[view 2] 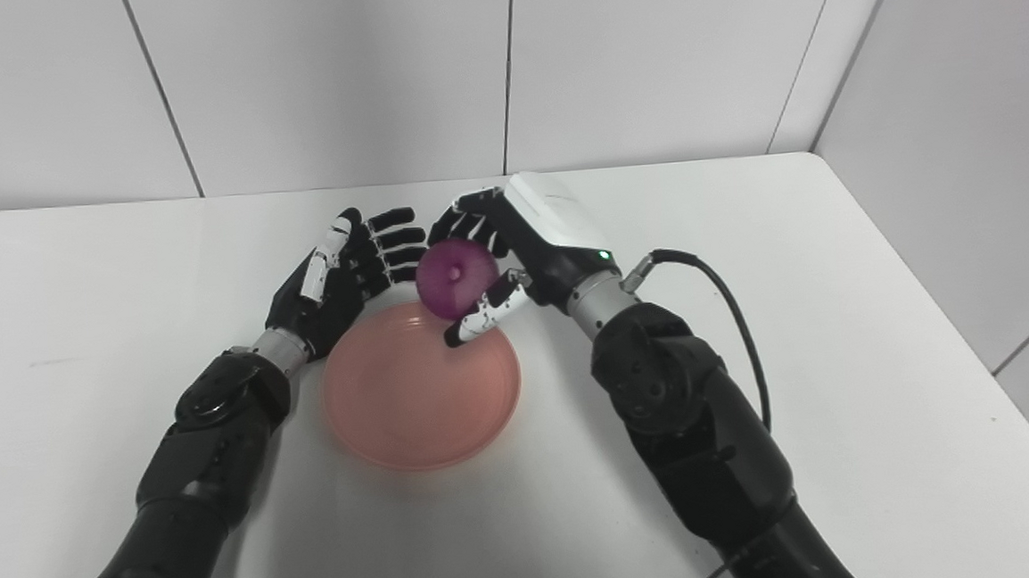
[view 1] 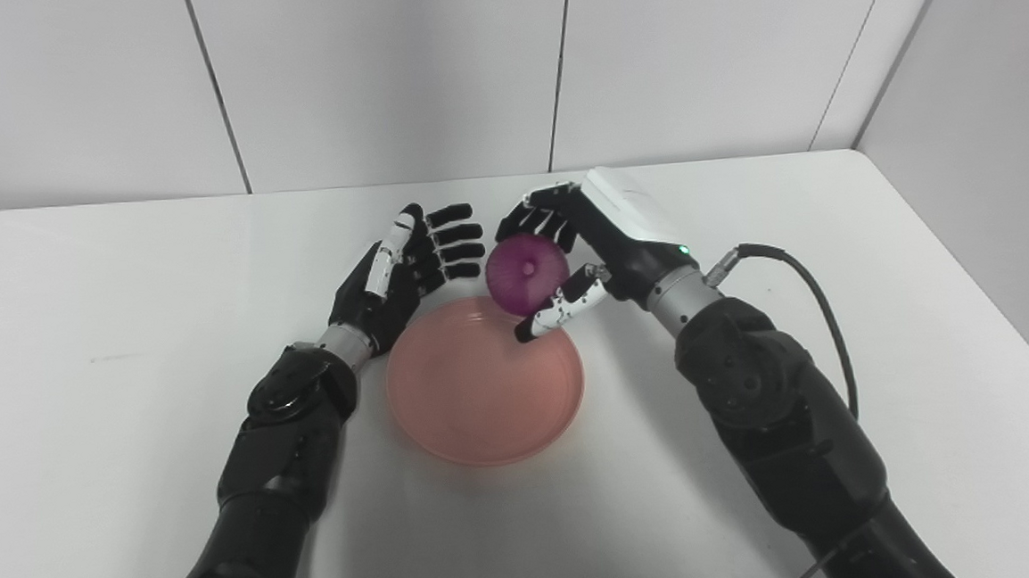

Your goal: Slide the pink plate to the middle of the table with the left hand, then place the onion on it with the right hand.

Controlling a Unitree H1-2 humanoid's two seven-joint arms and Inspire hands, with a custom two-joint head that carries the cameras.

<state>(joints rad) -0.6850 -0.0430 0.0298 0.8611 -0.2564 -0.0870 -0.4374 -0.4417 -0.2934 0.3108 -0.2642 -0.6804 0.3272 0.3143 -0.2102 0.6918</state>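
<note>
Bench (view 1: 126, 366): white, rounded corners, set against a white panelled wall (view 1: 376, 74) at its far edge.

Pink plate (view 1: 484, 382): round, shallow, lying flat on the bench near the middle, somewhat closer to the near edge than to the far one. Nothing rests inside it.

Onion (view 1: 527, 273): purple, round, one end facing the cameras. Held over the far rim of the pink plate; whether it touches the rim cannot be told.

Right robot hand (view 1: 566, 254): closed around the onion, dark fingers (view 1: 541, 216) curled over its far side, thumb (view 1: 562, 308) underneath on the near side, its tip pointing down over the plate. White casing on the back of the hand, green light at the wrist. A black cable (view 1: 800, 280) loops from the wrist over the bench toward the right edge.

Left robot hand (view 1: 406, 269): holding nothing, fingers spread and extended toward the onion, palm turned toward the right edge. It stands just beyond the plate's far left rim, fingertips near the onion but apart from it. The forearm runs along the plate's left side.
</note>
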